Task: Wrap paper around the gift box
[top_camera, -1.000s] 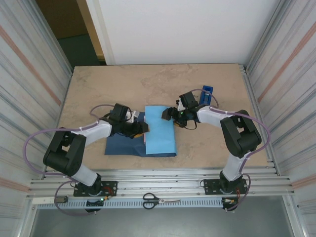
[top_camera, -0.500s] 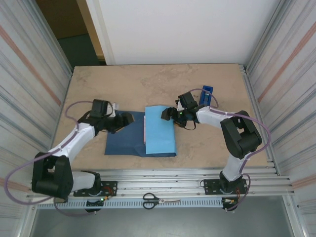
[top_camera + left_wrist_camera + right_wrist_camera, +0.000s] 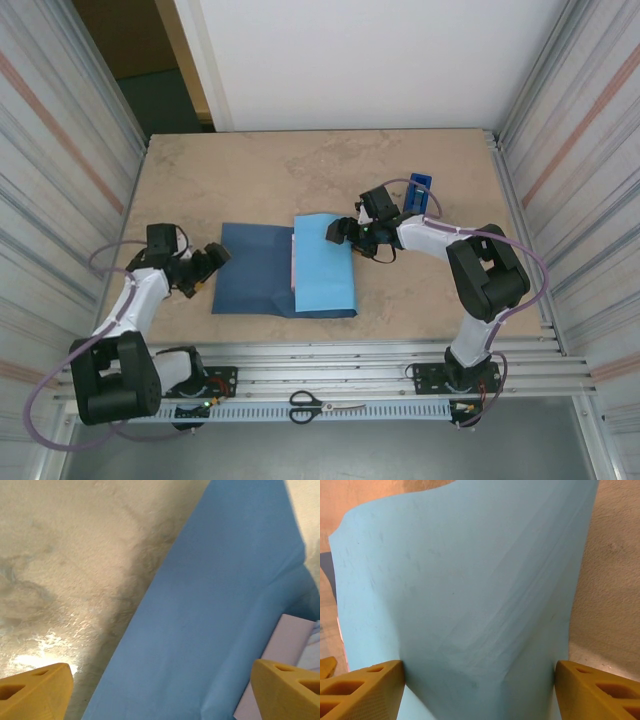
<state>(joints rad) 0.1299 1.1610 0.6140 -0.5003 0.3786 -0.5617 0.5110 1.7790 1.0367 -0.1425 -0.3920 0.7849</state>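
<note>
Top external; beige marbled table [image 3: 300, 170]; corrugated metal walls [image 3: 60, 150]; paper [image 3: 262, 278] centred

The flat beige table [image 3: 300, 170], its top marbled like stone, carries a large thin sheet of paper [image 3: 250, 275] near its middle. The sheet shows dark navy on the left, with a sky-blue flap folded over on the right. A narrow dark-blue plastic tape dispenser [image 3: 419, 192] stands on the bare top, to the right of the sheet and beyond it.
</note>
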